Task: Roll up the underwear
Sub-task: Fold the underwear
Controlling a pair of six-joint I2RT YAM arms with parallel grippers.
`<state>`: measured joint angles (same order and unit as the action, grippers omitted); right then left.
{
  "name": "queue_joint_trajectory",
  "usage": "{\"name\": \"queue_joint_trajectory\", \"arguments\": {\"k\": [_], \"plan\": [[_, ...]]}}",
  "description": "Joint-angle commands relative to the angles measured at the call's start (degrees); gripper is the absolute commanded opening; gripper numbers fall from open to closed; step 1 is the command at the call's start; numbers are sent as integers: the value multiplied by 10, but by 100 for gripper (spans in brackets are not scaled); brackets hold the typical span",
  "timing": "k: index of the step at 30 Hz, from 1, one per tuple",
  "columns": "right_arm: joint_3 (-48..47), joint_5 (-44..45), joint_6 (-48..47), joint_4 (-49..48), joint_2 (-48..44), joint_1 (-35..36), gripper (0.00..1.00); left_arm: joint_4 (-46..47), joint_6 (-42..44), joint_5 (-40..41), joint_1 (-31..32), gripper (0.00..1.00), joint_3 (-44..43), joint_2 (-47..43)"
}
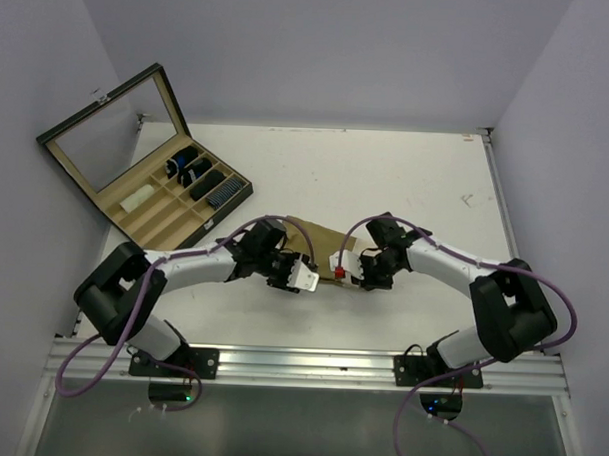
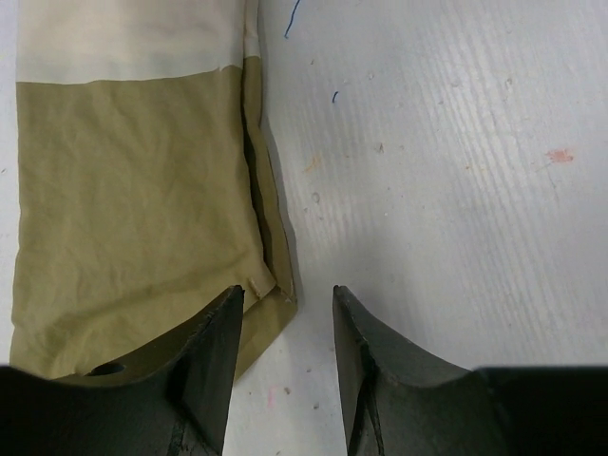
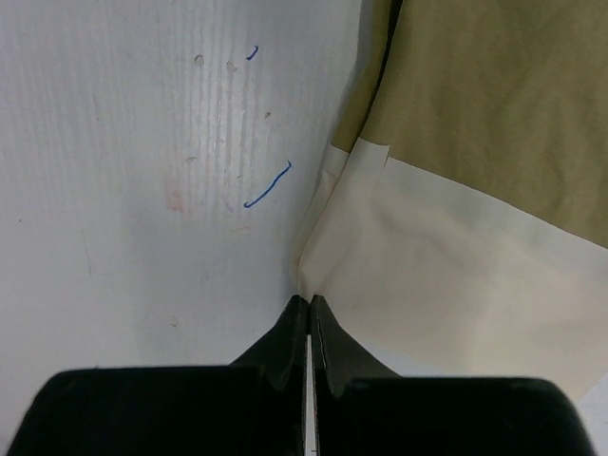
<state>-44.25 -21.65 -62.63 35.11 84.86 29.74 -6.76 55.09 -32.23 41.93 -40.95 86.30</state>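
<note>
Where right claw (image 3: 309, 302) pinches — underwear (image 3: 456, 247) edge.

The left arm (image 1: 188, 269) and right arm (image 1: 448, 261) reached inward from their bases, elbows out, wrists tipped down and facing each other. The left end effector (image 2: 285, 302) hung low with its jaws parted, a clear gap between its dark fingers (image 2: 214, 366). The right end effector (image 3: 311, 306) had its jaws pressed together, tips meeting.
</note>
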Motion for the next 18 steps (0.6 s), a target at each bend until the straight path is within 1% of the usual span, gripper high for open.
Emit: {"name": "queue_joint_trajectory", "arguments": {"k": [1, 4, 5, 11, 14, 15, 16, 17, 18], "plan": [[-11, -25, 0, 43, -21, -9, 0, 40, 13, -20, 18, 46, -4, 11], [-2, -25, -6, 44, -27, -12, 0, 58, 1, -1, 30, 45, -4, 27], [-1, -26, -5, 44, -29, -12, 0, 81, -3, 8, 31, 45, -5, 31], [1, -31, -7, 45, -32, -13, 0, 89, -5, 22, 31, 42, -19, 55], [-2, -34, -6, 45, -27, -17, 0, 77, -5, 26, 32, 33, -31, 70], [-3, -36, -7, 46, -27, -20, 0, 73, -3, 28, 32, 26, -34, 75], [-3, -35, -8, 46, -26, -21, 0, 69, 0, 30, 32, 23, -39, 76], [-3, -35, -9, 46, -25, -22, 0, 43, 5, 35, 34, 20, -41, 77], [-4, -37, -10, 46, -26, -27, 0, 33, 9, 37, 34, 14, -44, 77]]}}
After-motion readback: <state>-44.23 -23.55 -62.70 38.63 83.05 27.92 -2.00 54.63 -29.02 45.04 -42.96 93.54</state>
